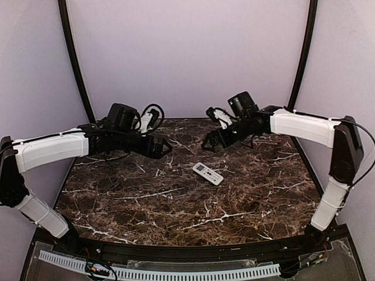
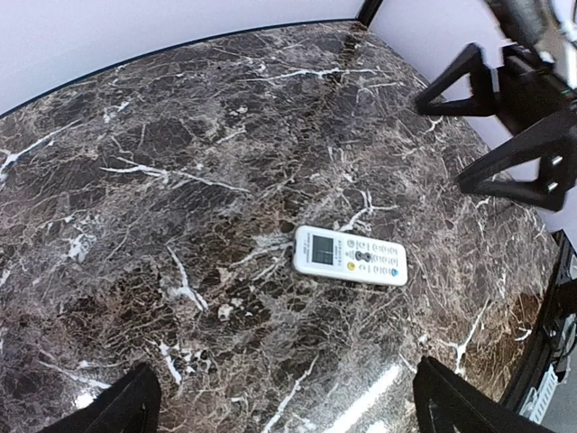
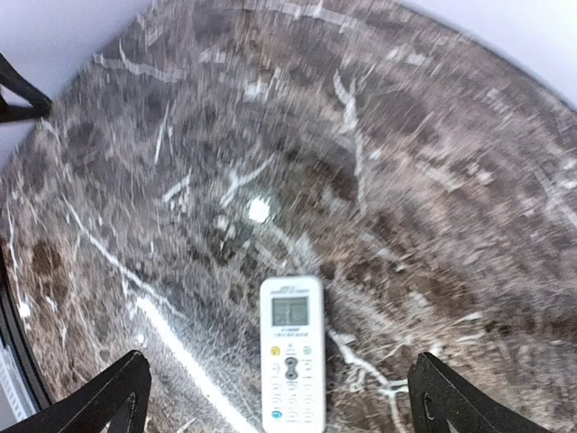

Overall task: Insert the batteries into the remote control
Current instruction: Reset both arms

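Note:
The white remote control [image 1: 208, 173] lies face up on the dark marble table [image 1: 146, 199], screen and buttons showing. It also shows in the left wrist view as the remote control [image 2: 350, 256] and in the right wrist view as the remote control [image 3: 292, 354]. My left gripper [image 1: 164, 147] hovers to the remote's far left, open and empty, its gripper [image 2: 287, 399] spread wide. My right gripper [image 1: 209, 143] hangs just behind the remote, open, with nothing between its fingers [image 3: 117, 392]. The batteries are out of view.
Marble tabletop [image 2: 180, 180] with white veins fills the wrist views. The right arm's black fingers [image 2: 455, 90] reach in at the left wrist view's upper right. Purple walls and black corner posts [image 1: 73, 58] enclose the back and sides.

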`<move>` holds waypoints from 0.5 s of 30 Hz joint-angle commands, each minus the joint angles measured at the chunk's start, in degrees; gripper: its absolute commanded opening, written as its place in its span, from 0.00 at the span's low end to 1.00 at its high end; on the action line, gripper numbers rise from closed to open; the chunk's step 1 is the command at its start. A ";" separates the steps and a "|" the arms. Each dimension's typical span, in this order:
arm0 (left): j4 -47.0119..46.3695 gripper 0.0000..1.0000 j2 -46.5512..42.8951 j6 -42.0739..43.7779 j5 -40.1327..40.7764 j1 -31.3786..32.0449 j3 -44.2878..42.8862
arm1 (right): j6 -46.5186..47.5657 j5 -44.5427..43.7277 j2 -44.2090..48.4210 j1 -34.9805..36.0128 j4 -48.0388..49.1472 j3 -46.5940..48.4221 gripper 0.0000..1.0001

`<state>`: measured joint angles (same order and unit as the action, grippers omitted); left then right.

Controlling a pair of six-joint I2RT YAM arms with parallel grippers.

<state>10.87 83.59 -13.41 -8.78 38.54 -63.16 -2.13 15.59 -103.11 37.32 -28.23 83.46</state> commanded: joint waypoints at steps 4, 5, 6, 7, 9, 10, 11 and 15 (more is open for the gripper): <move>2.93 0.99 2.37 -3.73 2.96 -4.19 -0.53 | -5.73 3.91 18.74 -8.96 20.91 -19.85 0.99; 2.84 0.99 2.74 -4.08 3.14 -4.40 -0.20 | -5.74 3.58 20.57 -9.30 22.03 -22.40 0.99; 2.71 0.99 2.90 -4.21 3.70 -4.51 0.60 | -5.96 3.20 22.12 -9.55 22.90 -24.62 0.99; 2.50 0.99 3.14 -4.71 3.95 -4.59 1.07 | -6.25 2.99 23.30 -9.64 23.84 -26.73 0.99; 1.07 0.99 3.12 -5.76 4.00 -4.62 3.24 | -7.25 2.70 25.42 -9.64 25.91 -31.15 0.99; -0.88 0.99 3.05 -6.50 3.54 -4.62 5.40 | -7.87 2.29 26.32 -9.64 27.08 -33.59 0.98; -2.14 0.99 2.84 -6.79 3.26 -4.62 6.50 | -8.73 2.17 27.18 -9.71 27.91 -35.91 0.99; -6.92 0.99 3.76 -8.02 2.40 -4.62 11.43 | -11.85 3.73 29.67 -9.64 35.91 -45.32 0.99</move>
<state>7.79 86.89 -19.18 -5.89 33.98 -55.57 -10.07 18.20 -75.72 27.44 -1.83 44.64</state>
